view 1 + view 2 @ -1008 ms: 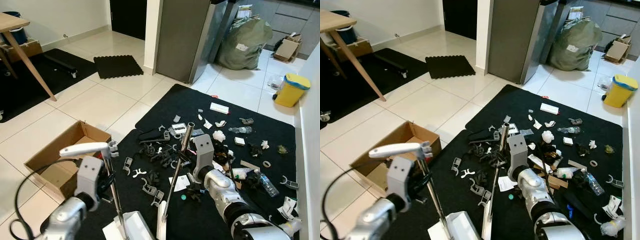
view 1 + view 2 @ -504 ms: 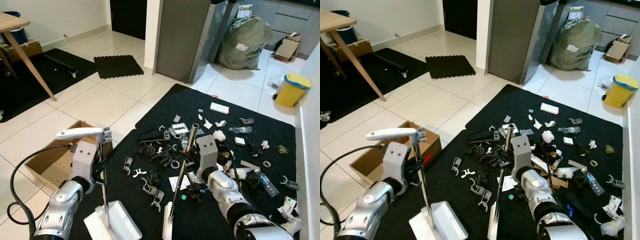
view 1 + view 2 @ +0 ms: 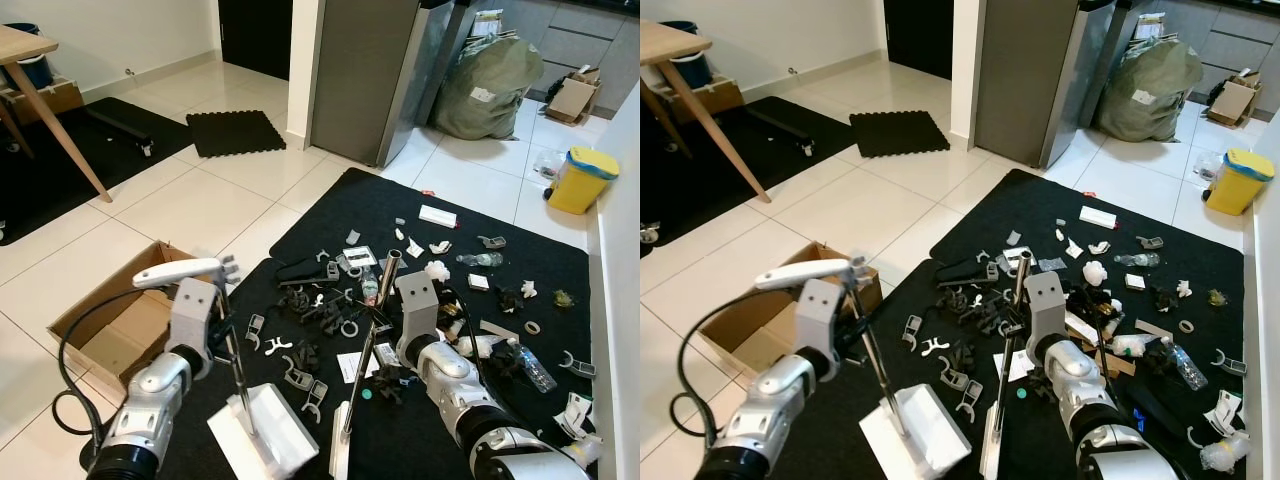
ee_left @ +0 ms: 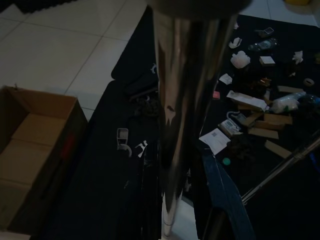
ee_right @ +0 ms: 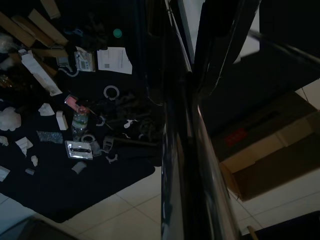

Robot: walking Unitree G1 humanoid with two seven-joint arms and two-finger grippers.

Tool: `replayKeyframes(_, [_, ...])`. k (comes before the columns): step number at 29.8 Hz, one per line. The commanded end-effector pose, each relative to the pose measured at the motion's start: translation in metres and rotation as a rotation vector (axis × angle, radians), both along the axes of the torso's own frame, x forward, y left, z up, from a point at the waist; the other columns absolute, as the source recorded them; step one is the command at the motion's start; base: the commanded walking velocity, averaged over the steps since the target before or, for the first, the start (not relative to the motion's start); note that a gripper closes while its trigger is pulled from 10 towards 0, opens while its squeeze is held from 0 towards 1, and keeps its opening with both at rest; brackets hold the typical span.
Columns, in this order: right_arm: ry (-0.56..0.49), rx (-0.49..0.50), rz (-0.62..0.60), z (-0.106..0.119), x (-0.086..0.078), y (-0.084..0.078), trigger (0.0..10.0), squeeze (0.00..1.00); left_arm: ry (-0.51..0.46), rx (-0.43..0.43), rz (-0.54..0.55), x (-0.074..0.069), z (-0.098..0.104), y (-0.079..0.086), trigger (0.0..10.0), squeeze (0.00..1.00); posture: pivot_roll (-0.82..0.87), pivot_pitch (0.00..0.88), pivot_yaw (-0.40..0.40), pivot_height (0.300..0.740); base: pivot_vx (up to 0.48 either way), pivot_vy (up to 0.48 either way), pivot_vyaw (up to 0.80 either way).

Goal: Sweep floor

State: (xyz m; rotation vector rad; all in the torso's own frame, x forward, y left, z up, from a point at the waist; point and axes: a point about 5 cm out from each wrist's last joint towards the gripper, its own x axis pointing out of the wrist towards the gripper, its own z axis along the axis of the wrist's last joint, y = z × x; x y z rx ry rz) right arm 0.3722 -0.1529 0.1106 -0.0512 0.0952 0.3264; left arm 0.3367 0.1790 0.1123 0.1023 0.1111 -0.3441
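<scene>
A large black mat (image 3: 420, 300) lies over the pale tiled floor (image 3: 190, 205), and most of its middle is strewn with litter (image 3: 400, 300): black and white plastic clips, paper scraps, a plastic bottle, cardboard strips; many of the small pieces are too tiny to name. Behind it stand a grey fridge (image 3: 365, 75), a bulging green sack (image 3: 490, 85) and a yellow bin (image 3: 580, 178) whose inside cannot be seen. At the mat's left edge sits an open cardboard box (image 3: 105, 325), its flaps up; what shows of its bottom is bare, though the near corner is hidden by the left arm. The left claw (image 3: 212, 318) is clenched on the thin metal pole of a white dustpan (image 3: 265, 430), which rests on the mat near the robot with its white handle (image 3: 180, 272) at the top. The right claw (image 3: 392, 330) grips the silver broom pole (image 3: 368, 330), which slants down to a white head cut off by the bottom edge. In the dim wrist views each pole is a blurred shiny bar close to the lens, and the fingers themselves are hard to make out.
</scene>
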Motion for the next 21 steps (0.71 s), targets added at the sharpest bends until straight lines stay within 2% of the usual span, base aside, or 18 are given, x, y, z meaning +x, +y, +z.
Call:
replayKeyframes(1, [0.007,-0.008,-0.018,-0.003,-0.002,-0.007,10.0,0.00,-0.011,0.001,-0.021,-0.003,-0.004,-0.007,10.0,0.00,0.07,0.213,-0.044,0.740,0.000,0.000,0.00])
replayKeyframes(15, [0.013,-0.006,-0.022,-0.004,-0.002,-0.007,10.0,0.00,-0.023,-0.004,-0.010,-0.005,-0.006,-0.004,10.0,0.00,0.08,0.216,-0.042,0.740,0.000,0.000,0.00])
replayKeyframes(19, [0.014,-0.009,-0.026,-0.005,-0.002,-0.008,10.0,0.00,-0.029,-0.021,-0.016,-0.003,0.001,-0.005,10.0,0.00,0.09,0.216,-0.043,0.740,0.000,0.000,0.00])
replayKeyframes(21, [0.016,-0.009,-0.027,-0.005,-0.002,-0.008,10.0,0.00,-0.069,-0.037,-0.006,0.005,0.011,-0.007,10.0,0.00,0.09,0.213,-0.044,0.740,0.000,0.000,0.00])
